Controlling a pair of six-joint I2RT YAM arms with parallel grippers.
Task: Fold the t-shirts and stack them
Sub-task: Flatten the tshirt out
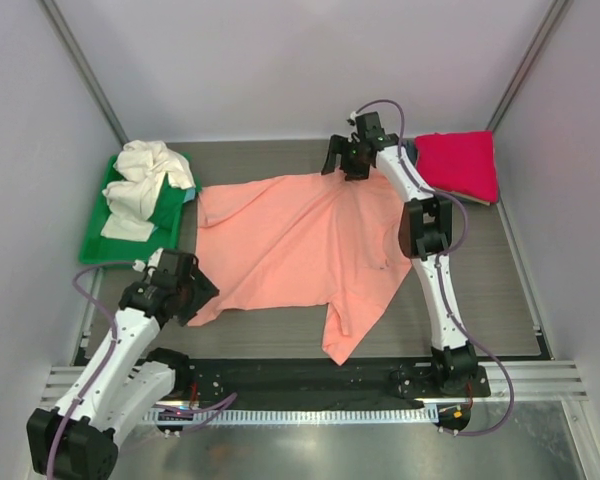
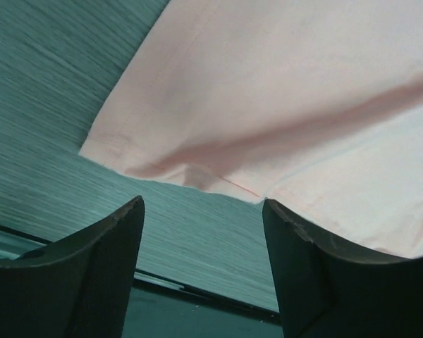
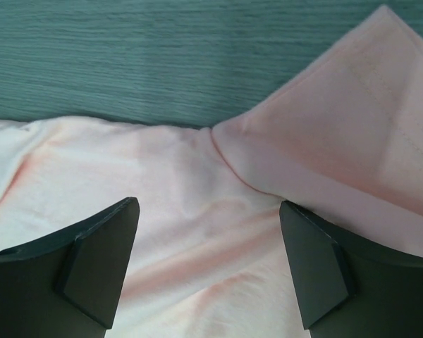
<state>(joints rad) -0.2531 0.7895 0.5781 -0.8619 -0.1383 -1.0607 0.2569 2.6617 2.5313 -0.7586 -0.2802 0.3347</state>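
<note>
Nearest the lens, the left gripper (image 2: 201,204) shows its two dark fingers (image 2: 99,260) spread apart with nothing between them. Just ahead of them a hemmed corner of the salmon-pink t-shirt (image 2: 303,91) lies on the grey wood-grain table (image 2: 42,105).

In the top view this left gripper (image 1: 180,285) sits at the shirt's near-left corner. Behind it, at the table's left edge, the green tray (image 1: 170,205) carries the crumpled cream-white t-shirt (image 1: 145,175).

The salmon-pink t-shirt (image 1: 300,245) lies mostly flat across the middle of the table (image 1: 500,290) — one sleeve points toward the near edge, with some creases in the fabric.

The right gripper (image 1: 350,160) is at the shirt's far edge. From its wrist camera the right gripper (image 3: 208,204) also has its jaws spread, above pink cloth (image 3: 162,211) where a seam meets a stitched corner; whether the fingers touch the cloth cannot be told.

At the far right corner, the magenta-red t-shirt (image 1: 460,165) rests folded — apart from the pink one.
</note>
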